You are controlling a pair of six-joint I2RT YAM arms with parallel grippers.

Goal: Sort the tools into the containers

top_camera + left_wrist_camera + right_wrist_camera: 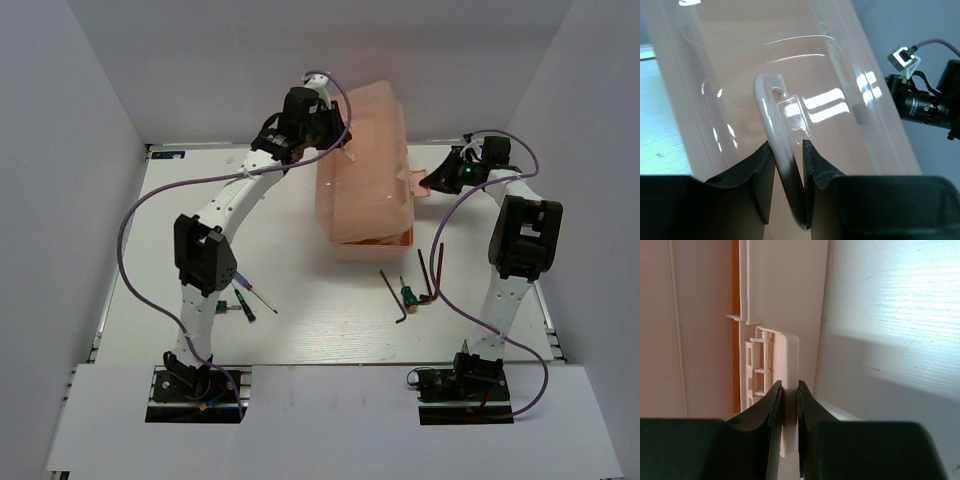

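Note:
The peach-pink toolbox (365, 165) stands at the back middle of the table. My left gripper (335, 138) is at its top, shut on the pale lid handle (771, 117), which runs between the fingers (788, 150). From the right side, my right gripper (432, 181) is shut on the front latch (789, 357), pinching the tab (789, 387). Two thin screwdrivers (250, 298) lie near the left arm. Dark hex keys (430, 275) and a stubby green screwdriver (408, 296) lie in front of the box near the right arm.
White walls close in the table on three sides. The right arm's wrist camera (925, 100) shows beyond the box. An orange lower part of the box (385, 240) shows at its near edge. Purple cables loop over both arms.

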